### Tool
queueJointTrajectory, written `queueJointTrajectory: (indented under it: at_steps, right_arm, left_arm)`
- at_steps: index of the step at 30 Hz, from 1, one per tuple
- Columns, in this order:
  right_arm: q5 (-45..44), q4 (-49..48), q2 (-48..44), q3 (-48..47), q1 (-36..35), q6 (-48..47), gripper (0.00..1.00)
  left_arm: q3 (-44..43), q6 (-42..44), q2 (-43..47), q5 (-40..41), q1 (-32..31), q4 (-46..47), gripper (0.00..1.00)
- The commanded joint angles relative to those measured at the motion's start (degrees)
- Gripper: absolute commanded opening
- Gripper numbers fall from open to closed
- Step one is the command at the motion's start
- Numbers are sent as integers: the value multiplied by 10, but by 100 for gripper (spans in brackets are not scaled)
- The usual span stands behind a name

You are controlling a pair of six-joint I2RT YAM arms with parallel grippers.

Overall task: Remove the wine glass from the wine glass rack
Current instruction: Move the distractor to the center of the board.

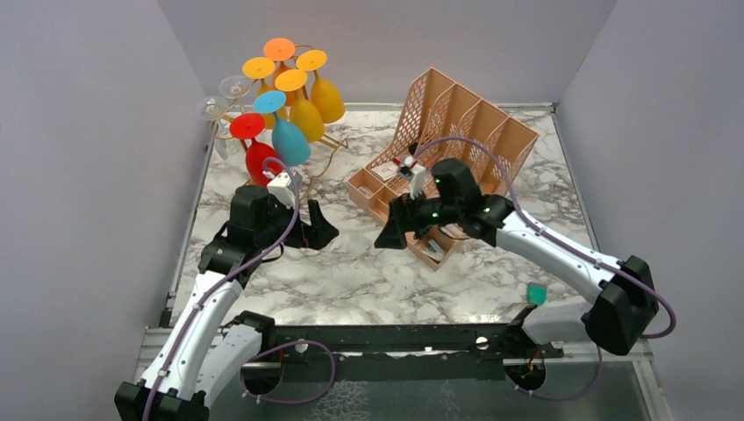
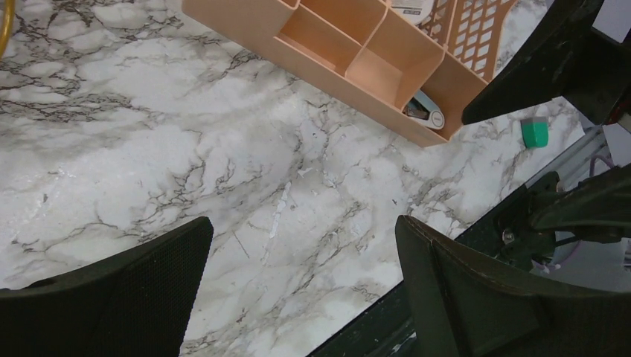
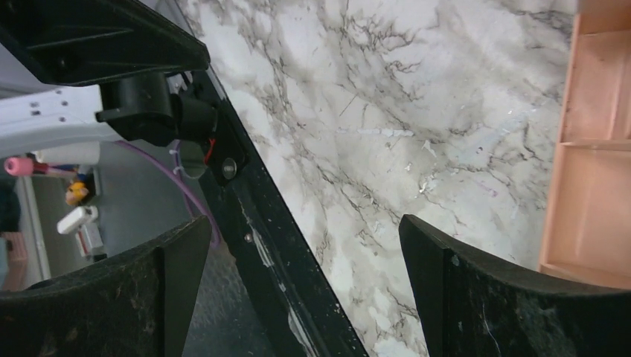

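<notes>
**Glasses all on the rack, both grippers open over bare marble**

From above, the wine glass rack (image 1: pixel 332 142) stands at the upper left of the frame, back in the corner of the marble table (image 1: pixel 351 281). Its glasses hang bowl-down with their feet uppermost: a red glass (image 1: pixel 261 160) lowest and nearest the arms, a blue glass (image 1: pixel 290 142) beside it, yellow glasses (image 1: pixel 308 117) behind, and clear ones (image 1: pixel 225 95) on the left side. The left gripper (image 1: pixel 325 230) sits well above the table, just below and right of the red glass and apart from it, with its fingers spread and nothing between them. To the right of the rack stands a peach organiser (image 1: pixel 456 114) with lattice walls. The right gripper (image 1: pixel 384 240) hangs in front of the organiser's low trays, also spread and empty.

From the left wrist, the two dark fingers (image 2: pixel 134 294) stand wide apart at the bottom, with only veined marble between them. The organiser crosses the top of the frame, a small pale object (image 2: pixel 425 113) lies in its end compartment, and a green piece (image 2: pixel 533 132) lies at the right. A sliver of gold wire shows at the upper left edge.

From the right wrist, the fingers (image 3: pixel 513 297) are equally wide apart. A black rail (image 3: pixel 275 245) runs diagonally between them, marble lies beyond it, and the organiser fills the right edge.
</notes>
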State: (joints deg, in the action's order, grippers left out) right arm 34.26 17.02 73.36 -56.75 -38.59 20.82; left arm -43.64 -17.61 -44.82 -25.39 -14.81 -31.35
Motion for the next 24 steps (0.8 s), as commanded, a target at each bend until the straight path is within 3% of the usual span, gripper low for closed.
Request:
queueJointTrajectory:
  at_steps: [1,11,24]
  right_arm:
    - [-116,46,44,-51,-66,-16,100]
    - [-338,57,162,-140,-104,48,100]
    - [-517,126,304,-221,-104,-10,100]
  left_arm:
    - [35,-16,19,15,-15,58,99]
    - [65,-30,95,105,-18,84,99]
    - [67,-34,96,124,-17,84,99]
